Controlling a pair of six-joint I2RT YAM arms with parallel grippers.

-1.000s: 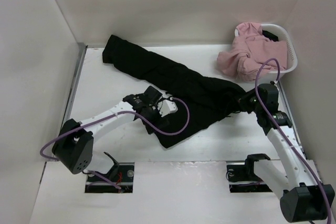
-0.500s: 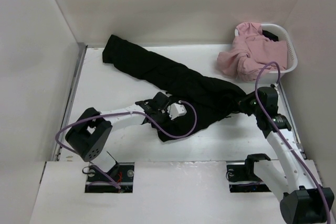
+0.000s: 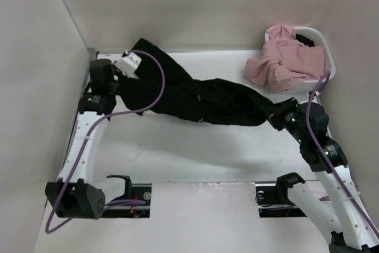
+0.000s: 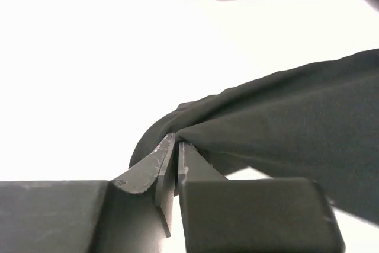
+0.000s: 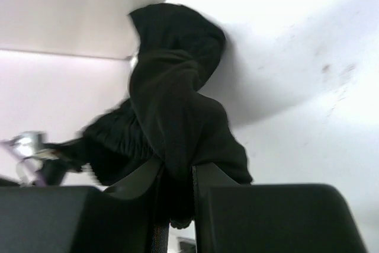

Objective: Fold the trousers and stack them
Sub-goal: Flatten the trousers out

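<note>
The black trousers [image 3: 201, 102] are hanging stretched between both arms across the far half of the bench [image 3: 177, 152], apparently lifted off it. The left end effector [image 4: 176, 146] is pinching a fabric edge near the left wall, and the right end effector [image 5: 177, 173] is clamping a bunched end, so both are closed on cloth. Judgement: the arms are tensioning the garment to straighten it before folding. The pink garment [image 3: 284, 63] is lying in the basket [image 3: 328, 57] at the far right, awaiting its turn.

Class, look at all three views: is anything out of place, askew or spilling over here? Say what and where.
The pink garment spills over the white basket's rim onto the table at the far right. The black trousers are stretched between the left hand and right hand, both shut on them, which suits folding.
</note>
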